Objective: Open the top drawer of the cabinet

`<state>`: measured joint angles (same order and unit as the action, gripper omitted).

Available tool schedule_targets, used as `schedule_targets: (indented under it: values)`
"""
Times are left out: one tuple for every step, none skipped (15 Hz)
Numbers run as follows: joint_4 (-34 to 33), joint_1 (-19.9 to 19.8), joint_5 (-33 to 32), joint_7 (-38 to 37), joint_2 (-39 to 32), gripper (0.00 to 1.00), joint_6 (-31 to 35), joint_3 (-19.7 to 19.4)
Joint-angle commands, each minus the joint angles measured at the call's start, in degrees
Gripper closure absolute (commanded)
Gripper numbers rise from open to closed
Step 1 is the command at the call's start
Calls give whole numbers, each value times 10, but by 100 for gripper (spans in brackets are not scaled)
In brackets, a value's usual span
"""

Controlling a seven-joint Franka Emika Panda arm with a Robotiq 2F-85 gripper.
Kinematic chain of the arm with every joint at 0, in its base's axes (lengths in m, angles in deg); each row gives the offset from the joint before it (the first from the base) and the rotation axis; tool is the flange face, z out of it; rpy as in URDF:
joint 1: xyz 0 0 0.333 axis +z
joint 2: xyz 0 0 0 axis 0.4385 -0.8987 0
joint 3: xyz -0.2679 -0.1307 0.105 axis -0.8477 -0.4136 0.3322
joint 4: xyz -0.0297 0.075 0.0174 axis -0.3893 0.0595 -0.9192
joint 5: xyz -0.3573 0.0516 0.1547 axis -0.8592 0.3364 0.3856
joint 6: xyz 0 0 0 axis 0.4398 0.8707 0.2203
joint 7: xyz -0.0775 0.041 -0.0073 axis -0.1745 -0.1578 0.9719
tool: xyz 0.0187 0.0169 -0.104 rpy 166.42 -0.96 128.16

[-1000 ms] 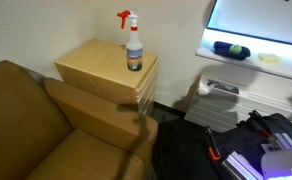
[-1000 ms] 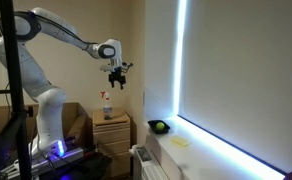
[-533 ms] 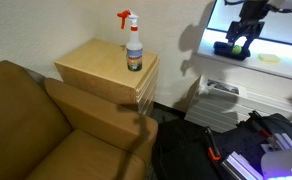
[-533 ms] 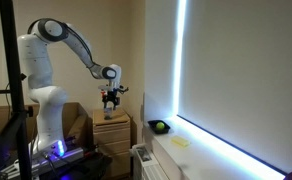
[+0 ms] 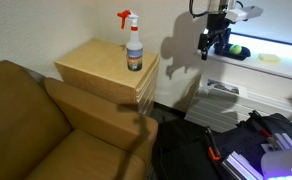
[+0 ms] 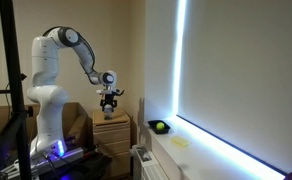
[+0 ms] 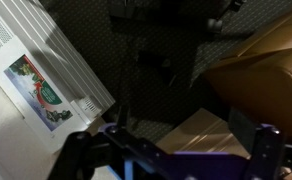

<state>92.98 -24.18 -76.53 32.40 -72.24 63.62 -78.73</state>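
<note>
The light tan cabinet (image 5: 98,63) stands beside the armchair in both exterior views, and it shows small in the room view (image 6: 112,130). Its drawer fronts face the radiator, and the top drawer (image 5: 147,79) is shut flush just under the top. My gripper (image 5: 214,44) hangs in the air well off to the drawer side of the cabinet, well above the height of its top, open and empty. It also shows above the cabinet in an exterior view (image 6: 110,103). In the wrist view the cabinet (image 7: 201,130) lies far below, between my spread fingers (image 7: 181,145).
A spray bottle (image 5: 134,44) with a red trigger stands on the cabinet top. A brown armchair (image 5: 46,125) touches the cabinet. A white radiator (image 5: 218,95), a window sill with a dark object (image 5: 231,49), and black bags (image 5: 201,150) on the floor are near the drawer fronts.
My gripper has come down from high near the window and moved closer to the cabinet. It stays open. The cabinet, drawers and bottle have not moved.
</note>
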Motion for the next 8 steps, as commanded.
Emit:
schedule_targets:
  values:
    - [-6,-9,5,-16,-26,0,36,4]
    - [-2,-15,39,-12,-57,0,95,1]
    - [4,-20,91,8,-82,0,140,1]
    - [4,-22,127,7,-111,0,186,6]
    - [3,-27,174,18,-138,0,231,14]
    - [-2,-35,211,22,-169,0,280,23]
    - [-5,-49,259,36,-199,0,323,40]
    - [-17,-72,310,53,-232,0,354,67]
